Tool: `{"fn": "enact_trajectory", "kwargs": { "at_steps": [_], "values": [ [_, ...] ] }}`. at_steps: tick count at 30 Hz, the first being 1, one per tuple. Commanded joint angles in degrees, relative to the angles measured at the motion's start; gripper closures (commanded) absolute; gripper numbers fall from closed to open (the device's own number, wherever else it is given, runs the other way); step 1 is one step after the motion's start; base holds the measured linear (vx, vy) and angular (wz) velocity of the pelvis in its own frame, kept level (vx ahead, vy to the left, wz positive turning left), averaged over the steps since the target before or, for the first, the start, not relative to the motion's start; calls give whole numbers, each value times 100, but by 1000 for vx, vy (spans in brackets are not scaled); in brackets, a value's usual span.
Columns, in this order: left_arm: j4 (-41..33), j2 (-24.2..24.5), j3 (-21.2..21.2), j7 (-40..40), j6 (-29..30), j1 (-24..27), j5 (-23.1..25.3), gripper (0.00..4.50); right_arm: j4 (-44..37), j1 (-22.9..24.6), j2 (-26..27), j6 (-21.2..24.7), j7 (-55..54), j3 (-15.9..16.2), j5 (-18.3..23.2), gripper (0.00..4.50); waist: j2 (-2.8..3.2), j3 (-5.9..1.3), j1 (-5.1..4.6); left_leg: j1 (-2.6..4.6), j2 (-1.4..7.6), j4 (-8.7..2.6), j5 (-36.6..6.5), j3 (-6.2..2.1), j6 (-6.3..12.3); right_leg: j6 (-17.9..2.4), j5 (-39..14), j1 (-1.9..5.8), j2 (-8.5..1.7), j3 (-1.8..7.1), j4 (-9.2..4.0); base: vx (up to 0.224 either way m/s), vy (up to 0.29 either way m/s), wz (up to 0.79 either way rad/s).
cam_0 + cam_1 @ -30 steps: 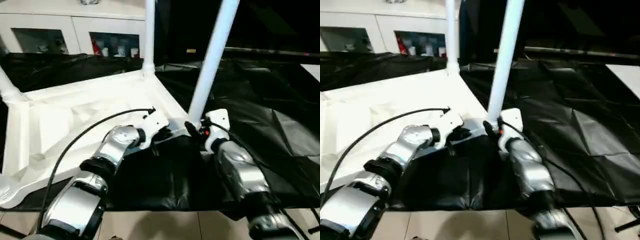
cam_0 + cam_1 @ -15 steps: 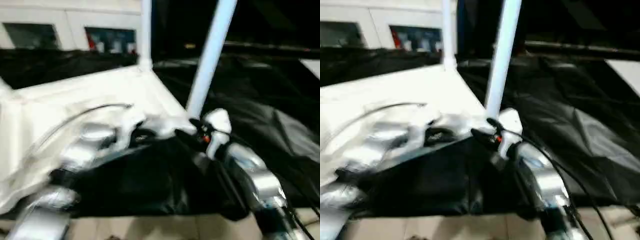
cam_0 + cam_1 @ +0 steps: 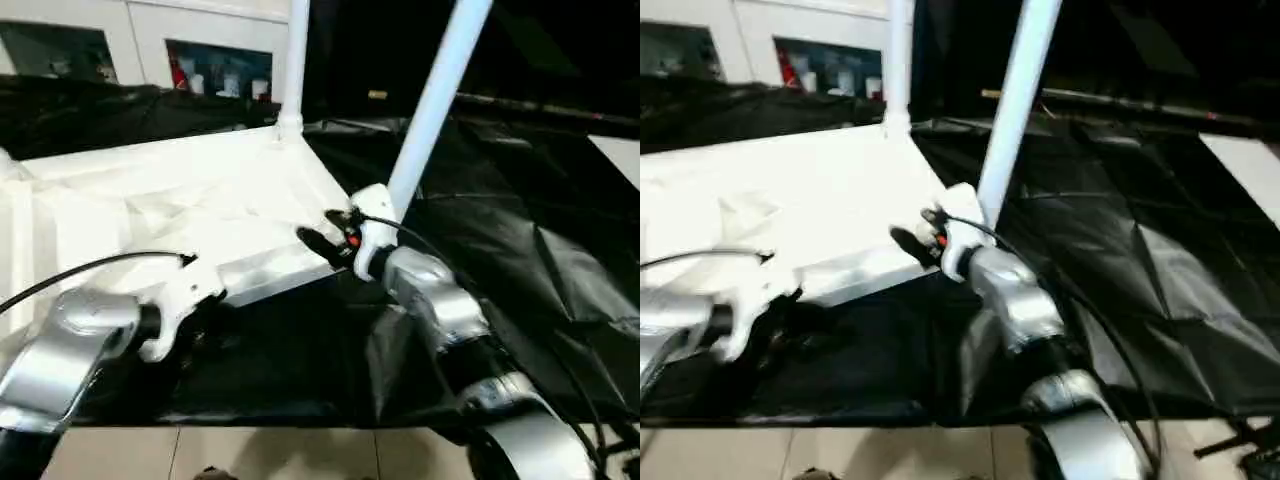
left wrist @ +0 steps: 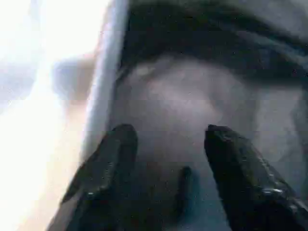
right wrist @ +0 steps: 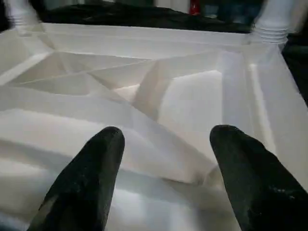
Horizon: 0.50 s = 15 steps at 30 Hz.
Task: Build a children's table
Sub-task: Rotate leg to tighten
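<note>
The children's table lies upside down on the black cloth, its white ribbed underside (image 3: 150,200) facing up. One white leg (image 3: 296,60) stands in the far corner socket and another leg (image 3: 440,100) rises from the near right corner. My right gripper (image 3: 318,240) hovers at the rim beside that near leg's base; in the right wrist view it (image 5: 166,132) is open over the ribs with nothing between its fingers. My left gripper (image 3: 200,325) sits low over the cloth just in front of the tabletop's front edge, and it (image 4: 168,132) is open and holds nothing.
A white glass-door cabinet (image 3: 200,50) stands behind the work. The black cloth (image 3: 520,220) spreads to the right of the tabletop, creased. The cloth table's front edge drops to a tiled floor (image 3: 250,455). A cable loops off my left wrist (image 3: 90,268).
My left gripper has opened and drawn back to the near left, away from the near right corner. My right gripper has shifted up over the rim. The camera has also moved.
</note>
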Motion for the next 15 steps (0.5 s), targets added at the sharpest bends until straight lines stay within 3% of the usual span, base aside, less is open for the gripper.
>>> {"fn": "enact_trajectory", "kwargs": {
  "at_steps": [1,4,6,9,10,11,12,14,15],
  "values": [
    [-304,110,180,234,207,86,159,144,383,-181,-39,-166,-500,-305,-54,132,150,-348,-8,168,89,-375,-1078,35,-270,-1074,-410,232,-198,186,-253,0,0,0],
    [-715,391,385,365,512,399,264,113,1010,-512,30,-419,-1358,-697,66,132,143,-328,-27,147,69,-387,-1390,20,-377,-914,-876,227,-189,188,-294,0,0,0],
    [-780,449,404,370,539,458,274,95,1100,-560,32,-472,-1499,-774,100,132,160,-336,-21,160,73,-373,-1530,14,-401,-833,-1021,195,-189,200,-308,0,0,0],
    [-989,629,399,455,686,582,324,79,1458,-725,-16,-646,-1904,-1020,210,132,192,-337,-17,155,78,-367,-1652,6,-462,-845,-1041,176,-165,195,-290,0,0,0],
    [-1026,741,351,493,706,607,401,69,1617,-790,-67,-731,-2132,-1168,285,132,193,-329,-7,163,71,-362,-1707,5,-468,-844,-1106,164,-153,191,-297,0,0,0],
    [-1028,794,313,522,726,614,447,60,1732,-829,-133,-794,-2341,-1317,370,132,231,-326,14,183,74,-359,-1833,2,-501,-828,-1201,145,-158,192,-299,0,0,0],
    [-1032,817,290,547,750,616,470,56,1827,-861,-173,-853,-2467,-1409,419,132,223,-318,42,197,77,-360,-1949,0,-532,-801,-1318,126,-150,188,-310,0,0,0],
    [-1035,825,266,571,767,615,486,38,1890,-880,-208,-899,-2549,-1474,455,132,244,-319,98,241,73,-345,-2067,15,-548,-792,-1315,83,-130,189,-315,0,0,0],
    [-1029,814,243,595,786,612,493,26,1940,-890,-255,-931,-2668,-1526,463,132,245,-317,109,229,73,-350,-2060,9,-560,-799,-1270,93,-130,187,-306,0,0,0]
  ]
}}
